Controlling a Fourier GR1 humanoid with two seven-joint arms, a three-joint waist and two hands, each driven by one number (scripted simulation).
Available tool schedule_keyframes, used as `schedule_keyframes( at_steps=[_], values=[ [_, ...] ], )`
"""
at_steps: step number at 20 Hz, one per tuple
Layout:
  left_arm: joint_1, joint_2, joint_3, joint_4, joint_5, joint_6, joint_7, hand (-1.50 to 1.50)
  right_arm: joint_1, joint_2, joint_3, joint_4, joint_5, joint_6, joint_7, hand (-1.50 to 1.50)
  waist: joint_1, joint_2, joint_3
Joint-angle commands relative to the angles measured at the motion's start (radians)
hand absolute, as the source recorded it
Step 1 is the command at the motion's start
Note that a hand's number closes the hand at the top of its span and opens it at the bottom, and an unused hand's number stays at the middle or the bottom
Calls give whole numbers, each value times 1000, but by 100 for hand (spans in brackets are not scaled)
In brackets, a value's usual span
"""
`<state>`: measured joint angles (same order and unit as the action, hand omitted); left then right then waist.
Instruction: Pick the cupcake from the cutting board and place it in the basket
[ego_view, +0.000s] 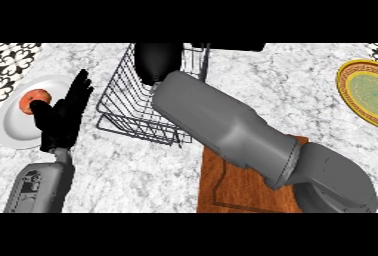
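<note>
Grey right forearm (221, 130) nearest, slanting in from below and right of the basket (118, 107), crossing the cutting board (236, 192) that lies just below-right of the basket. Ending in the black right hand (156, 62), held over the basket's far part, inside its wire rim. Open or clamped on something: cannot tell, only its back showing.

No cupcake in sight: none on the board's visible wood, none among the basket's visible wires. Likely hidden beneath that hand, so colour and shape beyond telling. Judged from its kind: light, soft, crumbly, topping easily smeared. Best taken low, by the sides of the wrapper, never from the top, and kept upright.

Left hand (63, 117) left of the basket, open and upright, resting above a white plate (15, 125) bearing a red round thing (33, 100). Gold-rimmed plate (362, 90) well right of the basket, on the marbled desk (133, 170).
</note>
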<state>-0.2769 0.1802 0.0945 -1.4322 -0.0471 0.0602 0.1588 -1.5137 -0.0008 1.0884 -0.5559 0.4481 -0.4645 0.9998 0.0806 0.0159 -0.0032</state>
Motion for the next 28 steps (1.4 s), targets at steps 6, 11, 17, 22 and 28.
schedule_keyframes(
  at_steps=[6, 11, 17, 22, 28],
  values=[
    [-28, 32, 13, -51, 30, -36, 63, 0, 52, 1, -19, 48, -125, 181, -44, 150, 18, 4, 1],
    [-8, 23, 19, -4, 13, -19, 24, 0, 44, 1, -9, 37, -128, 166, -35, 150, -2, 1, 1],
    [23, -11, -2, -37, 1, 2, 6, 0, 71, 1, -1, 112, -114, 149, -102, 150, 3, 2, 1],
    [13, -10, -25, -64, -17, 2, 55, 0, 102, 1, 37, 79, -97, 163, -61, 150, -1, -1, 2],
    [-4, 14, 6, -52, -9, -2, 43, 0, 101, 1, 21, 144, -109, 199, -134, 150, -6, 3, 2]
  ],
)
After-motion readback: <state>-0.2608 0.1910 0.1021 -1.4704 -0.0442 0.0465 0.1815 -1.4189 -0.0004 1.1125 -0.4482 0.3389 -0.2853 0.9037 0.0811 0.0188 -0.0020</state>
